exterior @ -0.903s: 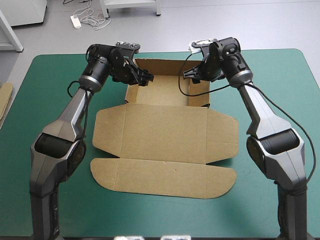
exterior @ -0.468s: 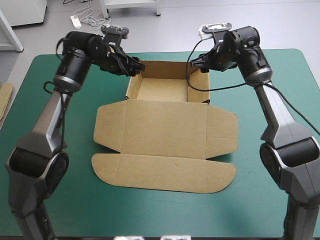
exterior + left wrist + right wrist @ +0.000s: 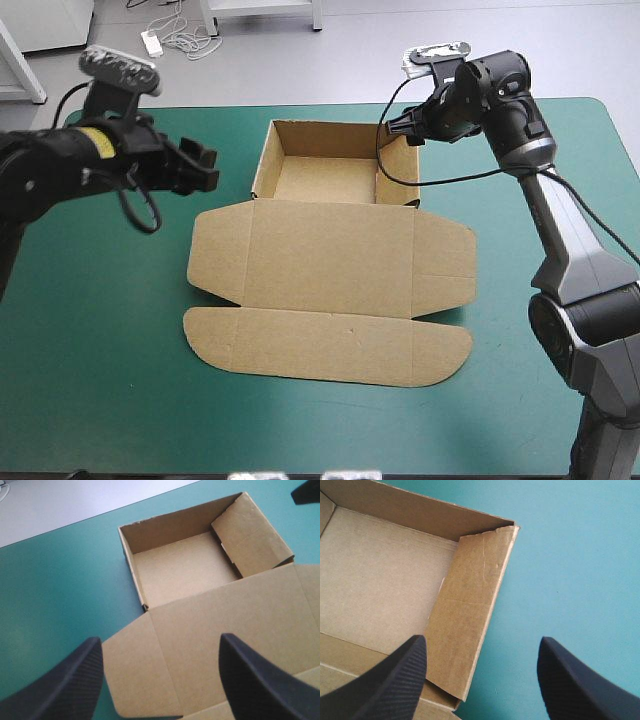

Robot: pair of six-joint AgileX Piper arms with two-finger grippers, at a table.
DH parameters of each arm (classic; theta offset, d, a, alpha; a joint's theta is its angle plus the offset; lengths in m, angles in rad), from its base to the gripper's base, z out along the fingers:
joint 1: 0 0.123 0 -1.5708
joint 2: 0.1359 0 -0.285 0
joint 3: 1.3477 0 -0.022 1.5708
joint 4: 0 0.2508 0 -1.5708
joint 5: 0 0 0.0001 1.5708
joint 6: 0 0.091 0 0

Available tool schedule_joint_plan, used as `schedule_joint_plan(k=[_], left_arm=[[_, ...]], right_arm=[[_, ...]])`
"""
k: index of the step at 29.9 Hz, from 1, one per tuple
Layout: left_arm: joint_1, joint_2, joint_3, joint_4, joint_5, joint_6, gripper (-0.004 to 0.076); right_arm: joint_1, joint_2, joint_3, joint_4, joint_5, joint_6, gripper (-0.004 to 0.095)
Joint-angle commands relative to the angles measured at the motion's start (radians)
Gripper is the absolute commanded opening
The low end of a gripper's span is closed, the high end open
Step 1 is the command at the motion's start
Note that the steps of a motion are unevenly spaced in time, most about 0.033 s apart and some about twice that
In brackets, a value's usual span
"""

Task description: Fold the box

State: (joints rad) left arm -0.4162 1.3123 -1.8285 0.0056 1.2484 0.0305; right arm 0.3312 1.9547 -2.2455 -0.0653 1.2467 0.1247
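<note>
The brown box (image 3: 330, 265) lies mid-table as an open tray (image 3: 325, 180) with its walls raised at the far side. Its lid and front flap lie flat toward the near edge. My left gripper (image 3: 200, 167) hovers open over the cover, left of the tray and apart from it. In the left wrist view the box (image 3: 185, 570) lies ahead of the left gripper (image 3: 160, 680). My right gripper (image 3: 402, 131) hangs open just above the tray's far right corner. In the right wrist view the tray's right wall (image 3: 470, 610) stands below the right gripper (image 3: 480, 680), untouched.
A strip of more brown board (image 3: 10, 200) shows at the table's left edge. Bare teal-green cover (image 3: 90, 300) spreads left of the box, and a wide bare stretch (image 3: 575, 570) lies to its right.
My left gripper has drawn back from the tray's far left corner, moving left and away from the box. The right gripper rose slightly and stayed at the far right corner. The box's lid and front flap have shifted slightly toward the far side.
</note>
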Motion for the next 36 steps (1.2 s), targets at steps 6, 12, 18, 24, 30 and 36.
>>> schedule_joint_plan(k=[6, 12, 18, 24, 30, 36], left_arm=[[-0.008, -0.368, 0.288, 0.042, 0.016, -0.010, 0.0474], [-0.008, -0.557, 0.472, 0.044, 0.044, -0.023, 0.0474], [-0.006, -0.721, 0.616, -0.024, 0.044, -0.057, 0.0474], [-0.006, -0.764, 0.688, -0.025, 0.044, -0.051, 0.0474], [-0.006, -0.764, 0.726, -0.029, 0.042, -0.048, 0.0474], [-0.006, -0.764, 0.736, -0.022, 0.042, -0.048, 0.0474]], right_arm=[[-0.006, -0.060, -0.023, -0.008, 0.000, -0.012, 0.0604], [-0.035, -0.012, -0.023, 0.005, 0.000, -0.007, 0.0604], [-0.078, 0.057, -0.023, 0.083, 0.000, -0.006, 0.0604], [-0.076, 0.133, -0.023, 0.130, 0.000, -0.010, 0.0605], [-0.076, 0.187, -0.029, 0.179, -0.018, -0.010, 0.0604], [-0.076, 0.217, -0.033, 0.213, -0.064, -0.012, 0.0582]])
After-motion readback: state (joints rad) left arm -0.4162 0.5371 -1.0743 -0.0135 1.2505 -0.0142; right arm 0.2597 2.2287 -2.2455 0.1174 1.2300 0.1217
